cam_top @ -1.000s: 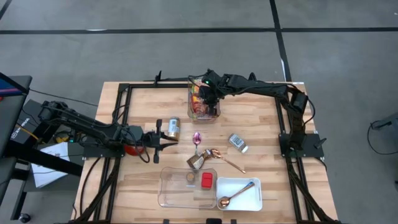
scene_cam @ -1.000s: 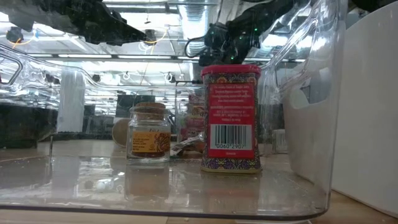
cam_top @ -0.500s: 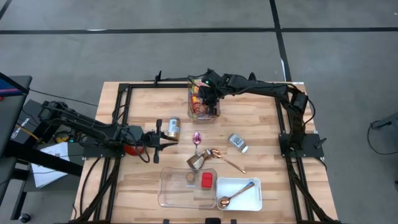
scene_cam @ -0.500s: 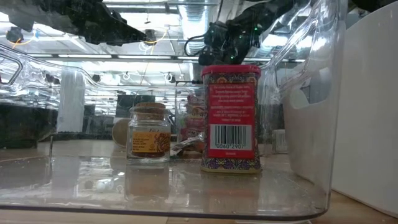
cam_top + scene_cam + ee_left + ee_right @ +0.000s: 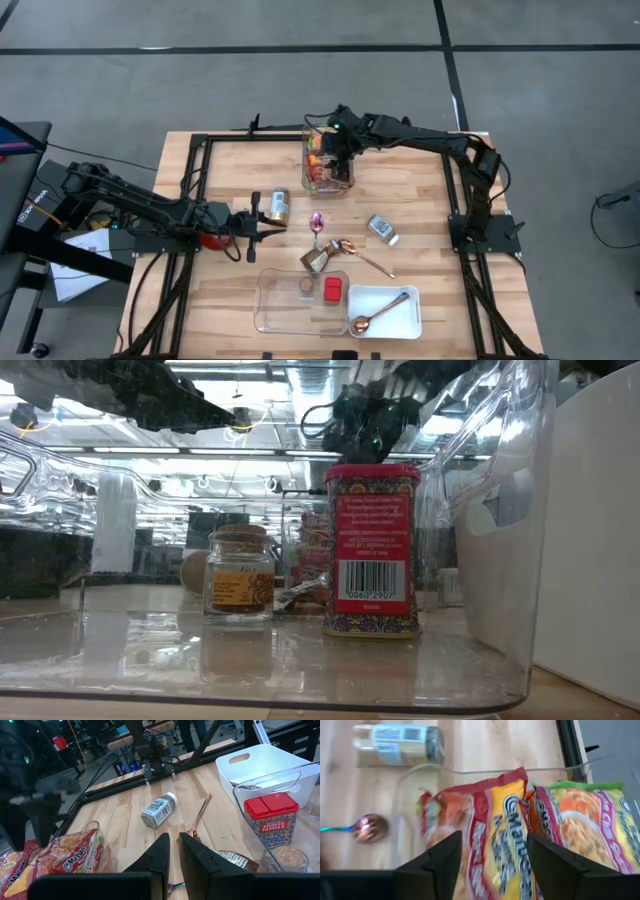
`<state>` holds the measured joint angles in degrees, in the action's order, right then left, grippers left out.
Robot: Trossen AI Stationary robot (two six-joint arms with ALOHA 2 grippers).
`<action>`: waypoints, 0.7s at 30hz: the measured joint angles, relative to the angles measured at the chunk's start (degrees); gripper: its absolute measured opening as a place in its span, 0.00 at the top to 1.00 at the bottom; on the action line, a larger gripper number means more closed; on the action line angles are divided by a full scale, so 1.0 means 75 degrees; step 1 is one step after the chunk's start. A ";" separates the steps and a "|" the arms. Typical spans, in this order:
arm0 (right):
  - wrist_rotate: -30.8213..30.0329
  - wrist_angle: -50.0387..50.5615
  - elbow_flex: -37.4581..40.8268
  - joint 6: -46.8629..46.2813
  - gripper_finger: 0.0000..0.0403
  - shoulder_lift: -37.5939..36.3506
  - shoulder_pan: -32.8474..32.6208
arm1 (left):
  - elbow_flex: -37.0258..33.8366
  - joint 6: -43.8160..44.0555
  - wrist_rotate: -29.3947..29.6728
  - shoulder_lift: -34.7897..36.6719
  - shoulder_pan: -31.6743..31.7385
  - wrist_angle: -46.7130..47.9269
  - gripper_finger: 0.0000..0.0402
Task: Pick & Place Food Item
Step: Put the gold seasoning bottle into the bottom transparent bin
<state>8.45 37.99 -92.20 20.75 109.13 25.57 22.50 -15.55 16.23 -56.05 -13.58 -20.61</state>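
Note:
Several noodle packets stand in a clear bin at the table's far middle. One is red and yellow, another orange with a green top. My right gripper hangs just over the bin, open. In the right wrist view its fingers stand to either side of the red-and-yellow packet and above it, touching nothing. My left gripper waits shut at the table's left middle, beside a lying can.
A spice shaker, a purple spoon, a copper spoon and a pouch lie mid-table. Near the front edge a clear tray holds a small jar and a red tin. Beside it is a white tray with a spoon.
My right gripper has opened and risen a little above the clear bin. The noodle packets stay in the bin. My left arm has kept still.

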 joint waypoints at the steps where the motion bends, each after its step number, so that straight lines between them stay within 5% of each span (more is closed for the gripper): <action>1: 0.0065 0.0112 0.0003 -0.0002 0.46 -0.0119 0.0002 | 0.0000 0.0000 0.0000 0.0000 0.0000 0.0002 0.91; 11: 0.0775 0.0844 0.0733 0.0108 0.43 -0.1927 0.0063 | 0.0000 0.0172 0.0064 0.0023 0.0000 0.0498 0.91; 21: 0.0935 -0.0508 0.4663 -0.0805 0.44 -0.5229 0.0109 | 0.0000 0.0399 0.0527 0.0185 0.0003 0.0694 0.91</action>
<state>15.46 34.18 -57.23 14.71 69.91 26.39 22.50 -12.56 20.18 -54.66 -13.56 -15.40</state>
